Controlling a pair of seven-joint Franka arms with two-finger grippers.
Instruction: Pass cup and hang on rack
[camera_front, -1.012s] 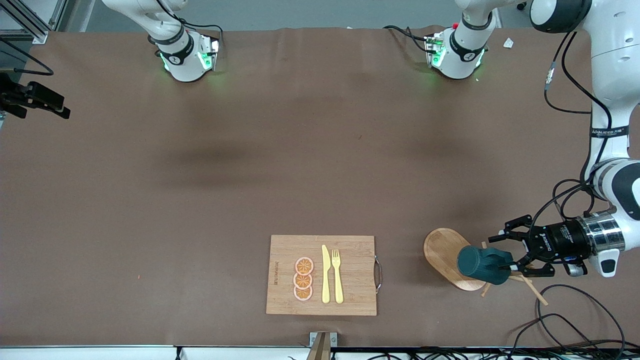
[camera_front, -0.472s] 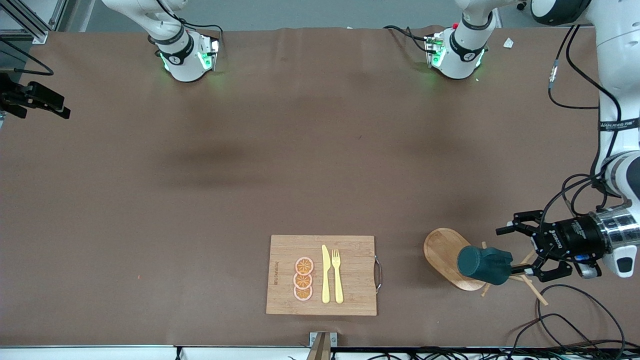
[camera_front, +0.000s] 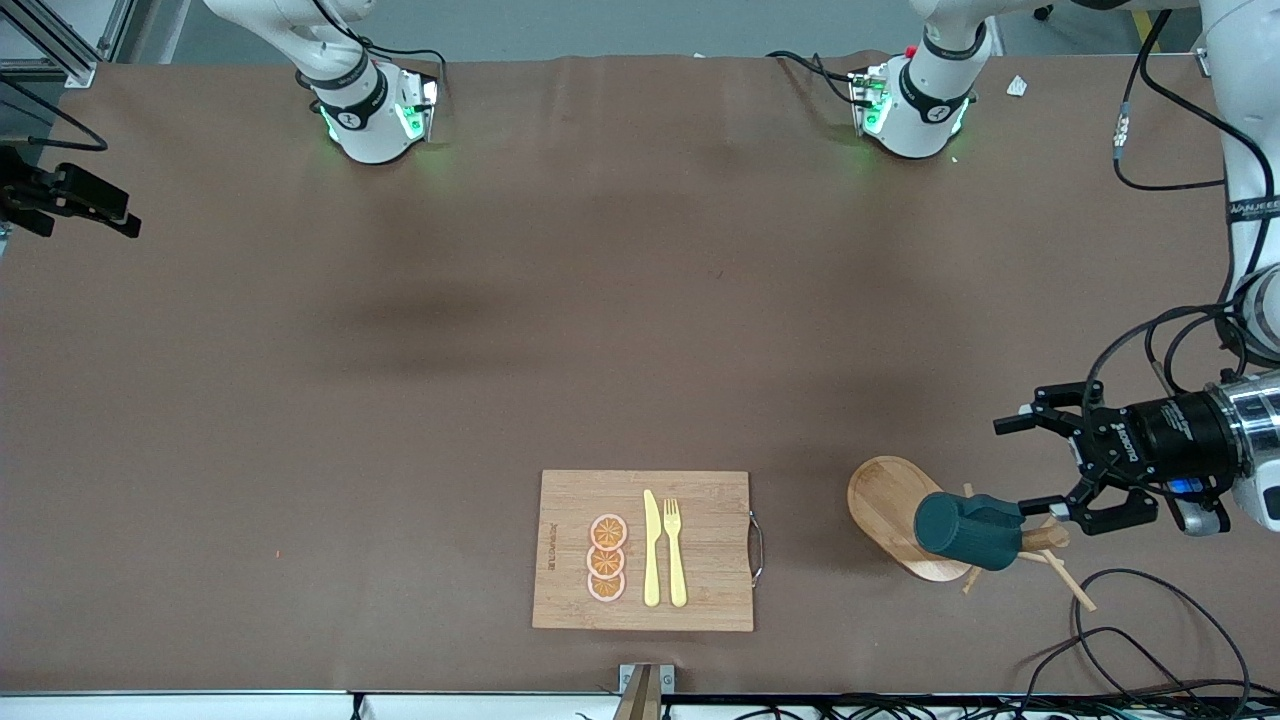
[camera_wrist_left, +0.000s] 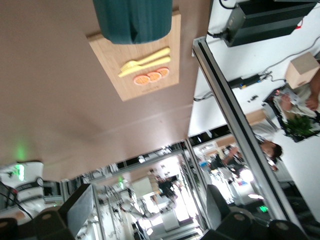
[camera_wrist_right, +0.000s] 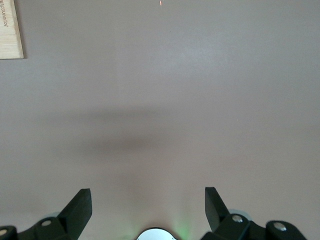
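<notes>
The dark teal cup (camera_front: 965, 530) hangs on its side on a peg of the wooden rack (camera_front: 885, 505), free of any gripper. The rack's thin pegs (camera_front: 1066, 582) stick out past the cup. My left gripper (camera_front: 1015, 467) is open and empty, higher than the cup and a short gap from it toward the left arm's end of the table. In the left wrist view the cup (camera_wrist_left: 132, 20) shows ahead of the open left gripper (camera_wrist_left: 150, 202). My right gripper (camera_wrist_right: 146, 194) is open and empty high over bare table; it is at the left edge of the front view.
A bamboo cutting board (camera_front: 700, 600) with a yellow knife, a yellow fork and orange slices lies toward the right arm's end from the rack. Black cables (camera_front: 1140, 625) loop on the table next to the rack.
The left gripper has drawn back from the cup toward the left arm's end of the table, open. The cup stays hanging on the rack. The right arm has not moved.
</notes>
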